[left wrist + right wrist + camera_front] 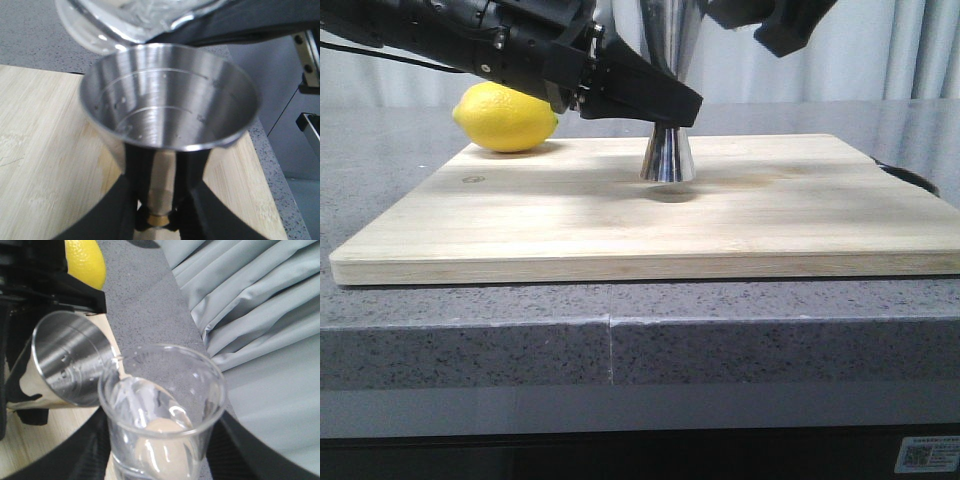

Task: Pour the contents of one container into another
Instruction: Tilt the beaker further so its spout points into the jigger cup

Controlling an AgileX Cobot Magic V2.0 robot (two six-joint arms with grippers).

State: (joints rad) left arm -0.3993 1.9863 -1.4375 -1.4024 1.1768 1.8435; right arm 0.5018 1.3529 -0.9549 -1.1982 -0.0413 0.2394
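The steel jigger (668, 155) stands upright on the wooden board (520, 215), its foot resting on the wood. My left gripper (160, 212) is shut on its narrow gold-tinted waist, reaching in from the left. Its open upper cup (170, 100) holds only a few droplets on the inner wall. The clear glass beaker (160, 410) is held in my right gripper (162, 460), dark fingers (82, 450) on both sides. It is tilted, with its lip right beside the jigger's rim (70, 360). From the left wrist the beaker (125, 20) hangs over the far edge of the cup.
A yellow lemon (505, 117) lies at the board's back left corner, just behind my left arm. A dark object (910, 178) lies at the board's right edge. The board sits on a speckled grey counter (620, 340), and grey curtains (260, 315) hang behind.
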